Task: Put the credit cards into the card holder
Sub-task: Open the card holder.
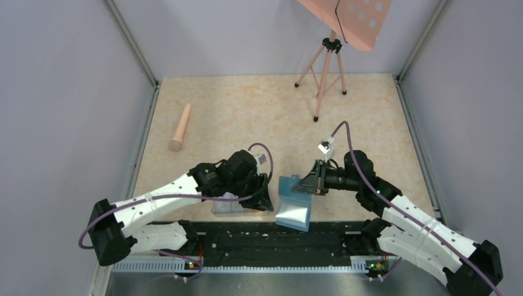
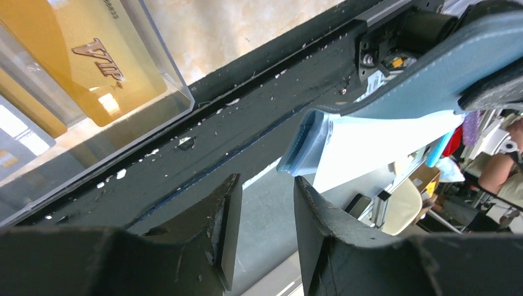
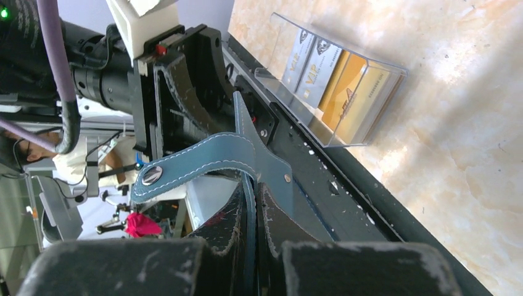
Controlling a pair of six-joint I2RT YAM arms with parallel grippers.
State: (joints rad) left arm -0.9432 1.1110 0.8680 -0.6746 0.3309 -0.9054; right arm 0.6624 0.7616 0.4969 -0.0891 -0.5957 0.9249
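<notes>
Right wrist view: right pincer [image 3: 253, 192] clenched on the teal card holder [image 3: 203, 163]; credit cards [image 3: 334, 83] stand in the clear box [image 3: 370, 58] at two o'clock; left pincer [image 2: 266, 185] parted, empty.

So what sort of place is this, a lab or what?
Most likely a robotics lab test cell: a left arm and right arm bolted beside a marble-look table, grey walls closing it in, and a tripod at the back.
</notes>
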